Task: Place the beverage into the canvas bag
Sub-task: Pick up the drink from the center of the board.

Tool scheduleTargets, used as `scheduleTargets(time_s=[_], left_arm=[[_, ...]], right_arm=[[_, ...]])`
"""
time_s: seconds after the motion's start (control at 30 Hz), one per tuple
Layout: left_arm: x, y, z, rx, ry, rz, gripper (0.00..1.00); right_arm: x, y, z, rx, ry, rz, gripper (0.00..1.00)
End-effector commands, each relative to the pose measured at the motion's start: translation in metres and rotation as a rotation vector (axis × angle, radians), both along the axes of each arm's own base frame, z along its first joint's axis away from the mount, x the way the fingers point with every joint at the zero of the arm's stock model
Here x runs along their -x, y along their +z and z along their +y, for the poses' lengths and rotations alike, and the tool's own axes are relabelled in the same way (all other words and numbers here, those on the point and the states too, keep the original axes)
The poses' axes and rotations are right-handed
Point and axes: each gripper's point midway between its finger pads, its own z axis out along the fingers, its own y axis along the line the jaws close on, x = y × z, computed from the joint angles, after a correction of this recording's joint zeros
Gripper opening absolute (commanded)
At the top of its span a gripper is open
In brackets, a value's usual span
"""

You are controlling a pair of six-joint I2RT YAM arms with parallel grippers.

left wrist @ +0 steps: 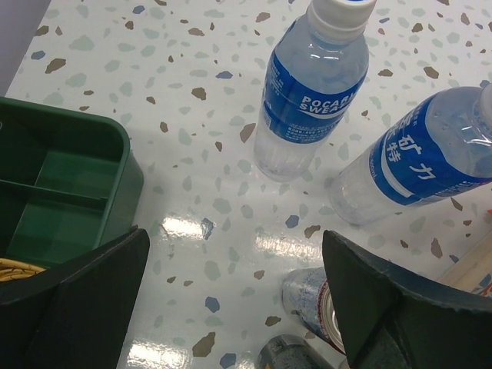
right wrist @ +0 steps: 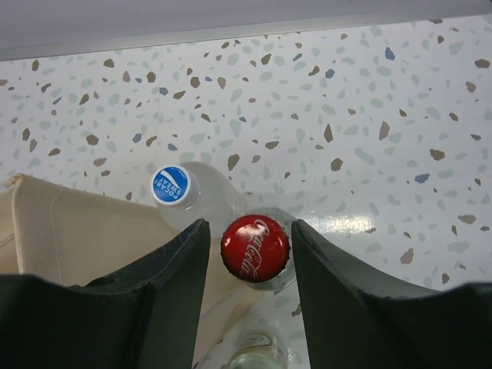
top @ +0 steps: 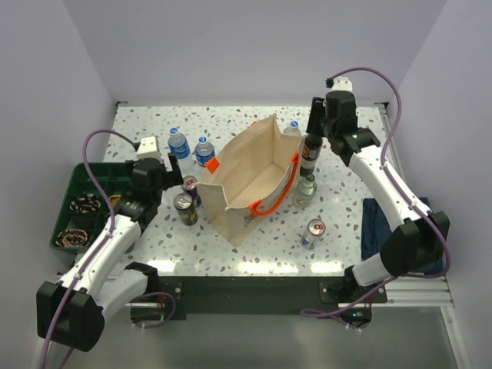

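The beige canvas bag point(top: 246, 181) with orange handles stands open at mid-table; its edge shows in the right wrist view point(right wrist: 69, 231). My right gripper point(top: 310, 137) point(right wrist: 249, 224) is open. Its fingers straddle the red Coca-Cola cap point(right wrist: 255, 248) of a dark bottle point(top: 308, 151) right of the bag, with a gap on each side. My left gripper point(top: 178, 165) point(left wrist: 234, 233) is open and empty above the table left of the bag. Two blue-labelled water bottles point(left wrist: 311, 92) point(left wrist: 419, 165) stand beyond it. Two cans point(left wrist: 315, 296) point(left wrist: 288, 354) are under its right finger.
A Pocari Sweat bottle point(right wrist: 173, 188) stands beside the cola bottle behind the bag. A green glass bottle point(top: 307, 192) and a can point(top: 312, 233) stand right of the bag. A green compartment tray point(top: 81, 204) is at far left, a blue cloth point(top: 377, 227) at right.
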Motion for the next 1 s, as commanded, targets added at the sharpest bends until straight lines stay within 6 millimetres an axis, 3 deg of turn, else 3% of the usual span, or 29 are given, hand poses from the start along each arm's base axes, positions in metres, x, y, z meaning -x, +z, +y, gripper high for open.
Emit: scheduleTargets(time_s=[0.0, 0.13, 0.3, 0.4, 0.73, 0.97], left_arm=[[-0.003, 0.007, 0.003, -0.020, 0.011, -0.030, 1.00], [-0.003, 0.006, 0.004, -0.021, 0.012, -0.029, 1.00], [-0.002, 0.007, 0.004, -0.019, 0.014, -0.034, 1.00], [-0.002, 0.006, 0.004, -0.021, 0.015, -0.031, 1.00], [-0.001, 0.009, 0.000, -0.004, -0.003, -0.037, 1.00], [-0.001, 0.027, -0.008, 0.028, -0.046, -0.084, 1.00]], right_arm=[[-0.012, 0.032, 0.004, 0.017, -0.007, -0.095, 0.48], [-0.012, 0.033, 0.008, 0.023, 0.002, -0.087, 0.28], [-0.010, 0.031, 0.006, 0.036, -0.004, -0.074, 0.14], [-0.009, 0.030, 0.005, 0.040, -0.010, -0.070, 0.00], [-0.005, 0.052, -0.002, 0.034, -0.042, -0.129, 0.00], [-0.006, 0.069, -0.007, 0.016, -0.072, -0.206, 0.00]])
